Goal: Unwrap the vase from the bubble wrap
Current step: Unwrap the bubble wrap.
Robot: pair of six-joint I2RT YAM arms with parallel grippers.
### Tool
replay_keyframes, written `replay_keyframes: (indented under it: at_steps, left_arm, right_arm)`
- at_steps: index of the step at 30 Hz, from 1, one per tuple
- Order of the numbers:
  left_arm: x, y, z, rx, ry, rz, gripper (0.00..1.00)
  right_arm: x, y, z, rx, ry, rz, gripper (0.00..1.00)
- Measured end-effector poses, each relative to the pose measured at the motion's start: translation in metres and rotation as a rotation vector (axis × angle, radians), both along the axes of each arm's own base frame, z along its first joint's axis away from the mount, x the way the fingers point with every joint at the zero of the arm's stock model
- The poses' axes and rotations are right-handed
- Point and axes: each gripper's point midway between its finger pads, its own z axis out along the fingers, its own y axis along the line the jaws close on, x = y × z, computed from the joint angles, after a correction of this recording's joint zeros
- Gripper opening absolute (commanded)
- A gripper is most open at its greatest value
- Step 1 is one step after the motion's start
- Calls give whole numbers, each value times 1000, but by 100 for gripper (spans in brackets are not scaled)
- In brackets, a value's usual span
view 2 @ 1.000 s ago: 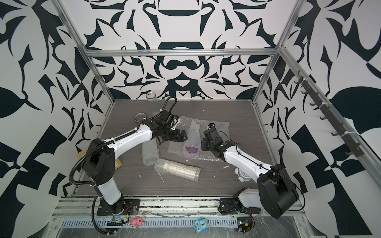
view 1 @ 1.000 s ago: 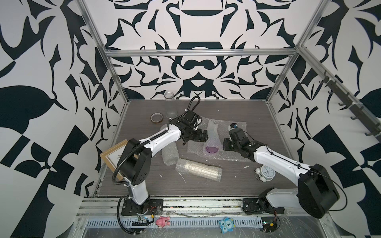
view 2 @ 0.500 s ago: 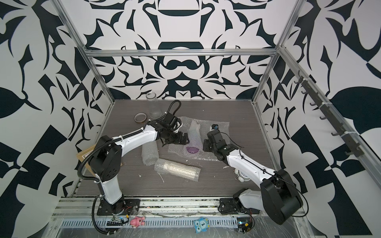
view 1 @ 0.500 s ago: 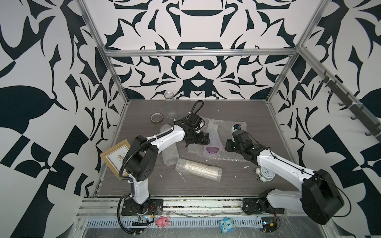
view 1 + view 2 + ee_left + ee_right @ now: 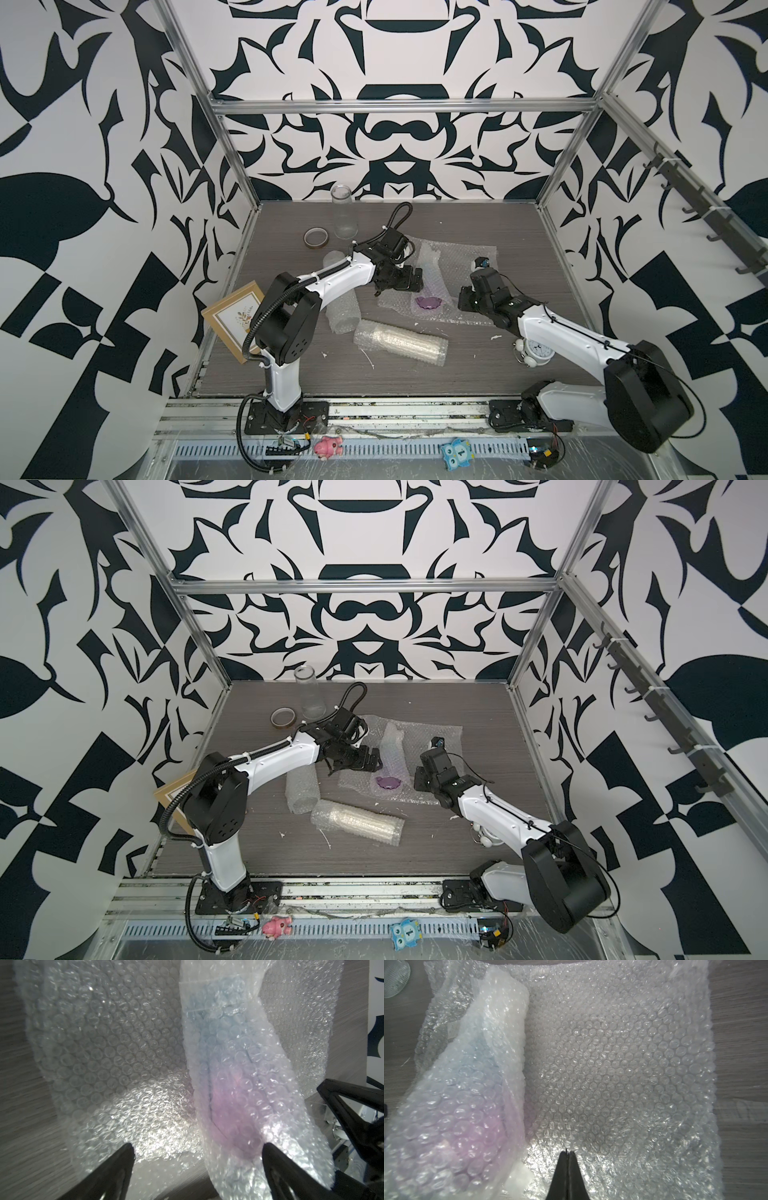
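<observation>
**1. Change.** Compared with one second earlier, the left gripper (image 5: 197, 1147) is found advanced toward the wrapped bundle, and the elbow of the left arm is swung in with it. The right gripper (image 5: 566, 1152) is displaced only slightly. The vase (image 5: 428, 301) and the bubble wrap (image 5: 465, 259) are not seen to be shifted.

**2. Gripper state.** The left jaws are spread to full width and nothing is held. In the left wrist view the bundle is seen just beside one finger (image 5: 280, 1169), and the other finger is seen over the loose sheet. The right jaws are pressed fully together, and their tip is set at the near edge of the flat sheet. No film is seen pinched between them.

**3. Location.** The vase is found near the middle of the table (image 5: 519, 232), lying on its side between the two grippers. Its purple mouth is visible at the end facing the robot. Its body is enclosed in a whitish layer. The rest of the sheet is spread flat on the right arm's side.

**4. Meaning.** The unwrapping is judged partly done. The left gripper's approach is judged to be preparation for a grasp on the remaining layer, while the right gripper is held closed above the sheet. No grasp is yet made.
</observation>
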Motion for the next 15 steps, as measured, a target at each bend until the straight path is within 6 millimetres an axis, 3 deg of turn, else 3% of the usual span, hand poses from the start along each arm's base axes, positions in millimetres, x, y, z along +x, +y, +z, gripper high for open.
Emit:
replay_keyframes:
  at_steps: [6, 15]
  left_arm:
    - [2, 11, -6, 25, 3, 23, 99]
    - [6, 42, -19, 72, 23, 83, 99]
  right_arm:
    - [-1, -7, -7, -26, 7, -20, 0]
    - [-4, -9, -16, -42, 26, -24, 0]
